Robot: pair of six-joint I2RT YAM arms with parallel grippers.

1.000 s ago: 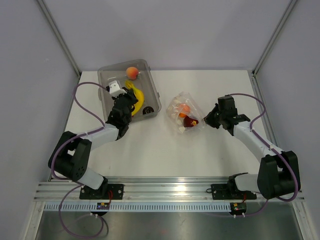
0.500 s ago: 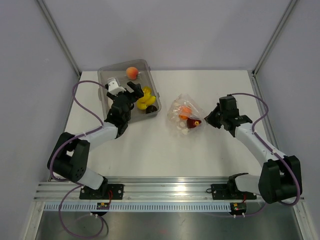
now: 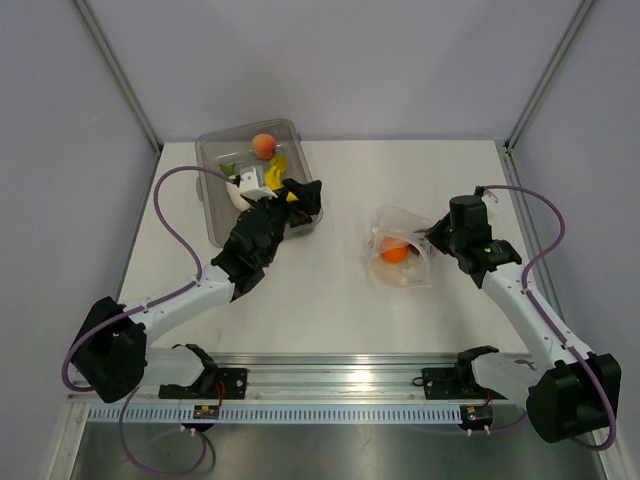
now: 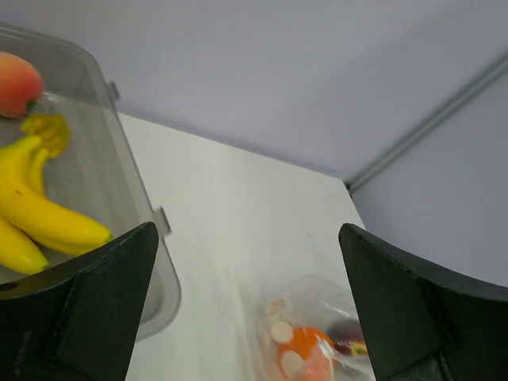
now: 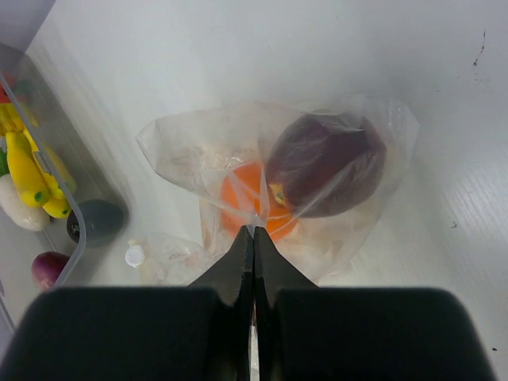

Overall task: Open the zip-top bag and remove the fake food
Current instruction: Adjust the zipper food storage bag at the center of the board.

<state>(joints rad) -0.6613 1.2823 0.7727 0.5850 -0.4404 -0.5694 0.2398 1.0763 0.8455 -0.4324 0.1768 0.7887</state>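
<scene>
The zip-top bag [image 3: 402, 250] lies right of centre, and my right gripper [image 3: 436, 236] is shut on its film. In the right wrist view the closed tips [image 5: 254, 231] pinch the bag [image 5: 190, 151] just before an orange [image 5: 242, 194] and a dark red apple [image 5: 325, 171] inside it. My left gripper [image 3: 297, 203] stands open and holds nothing at the tub's right edge. It faces the bag [image 4: 317, 317], whose orange [image 4: 305, 349] shows between the wide fingers [image 4: 87, 309]. In the tub lie a banana bunch [image 4: 40, 210] and a peach [image 3: 263, 145].
The rigid clear-grey tub [image 3: 212, 205] stands at the back left; its rim [image 5: 75, 238] is close to the bag's left side. It also holds a white radish [image 5: 20, 213], a dark round piece [image 5: 99, 221] and a dark red piece [image 5: 49, 268]. Walls enclose three sides.
My left gripper opened, left the banana bunch in the tub, and swung right toward the bag. My right gripper, still shut, dragged the bag right and nearer.
</scene>
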